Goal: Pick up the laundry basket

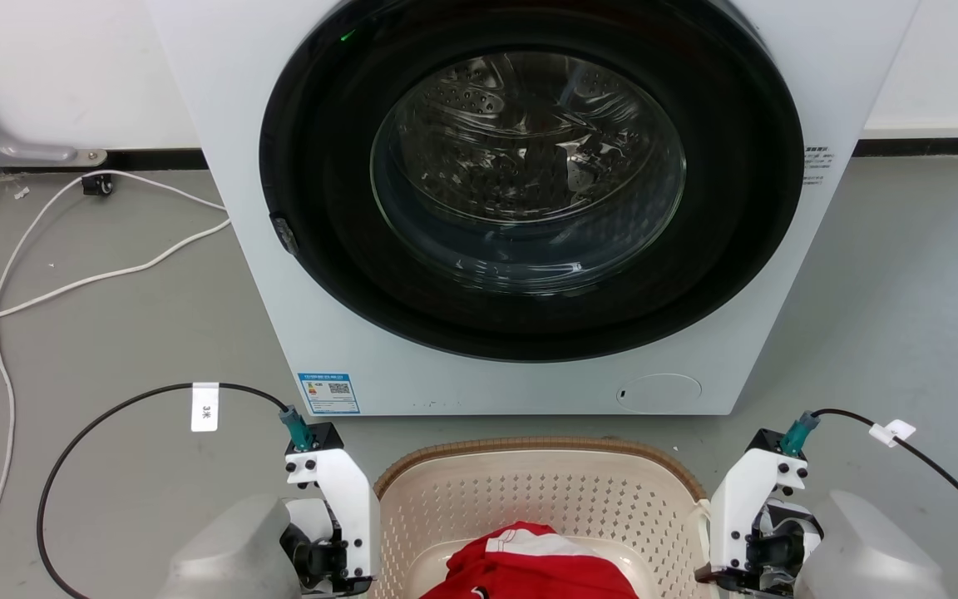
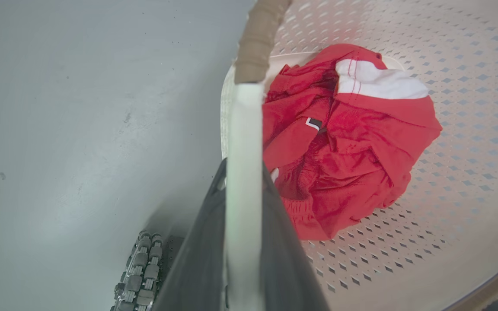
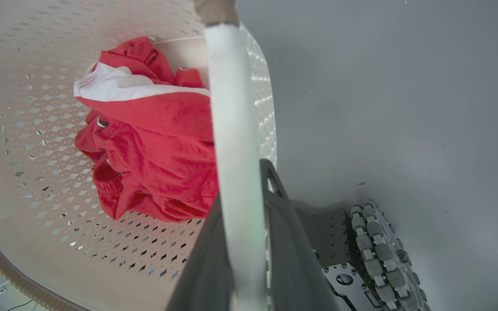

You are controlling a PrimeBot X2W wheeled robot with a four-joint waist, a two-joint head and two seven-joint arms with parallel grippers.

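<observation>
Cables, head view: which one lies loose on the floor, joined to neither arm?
The white cable, left of the washer; the left black cable and the right black cable each arc up into a wrist.

- The laundry basket (image 1: 529,495) is cream plastic, a rounded rectangle with walls pierced by small diamond holes.
- A brown woven-look rim (image 1: 529,445) runs round its top edge.
- It stands upright, mouth up, just in front of the washer (image 1: 321,333), centred below the round door and apart from the casing.
- A crumpled red garment (image 2: 348,142) with a white panel lies on its bottom.
- One white loop handle (image 2: 242,129) rises between the closed-in fingers of the left gripper (image 2: 244,166); the other handle (image 3: 231,129) is likewise held by the right gripper (image 3: 240,181).
- Whether its base rests on the floor or hangs slightly clear is hard to tell.
</observation>
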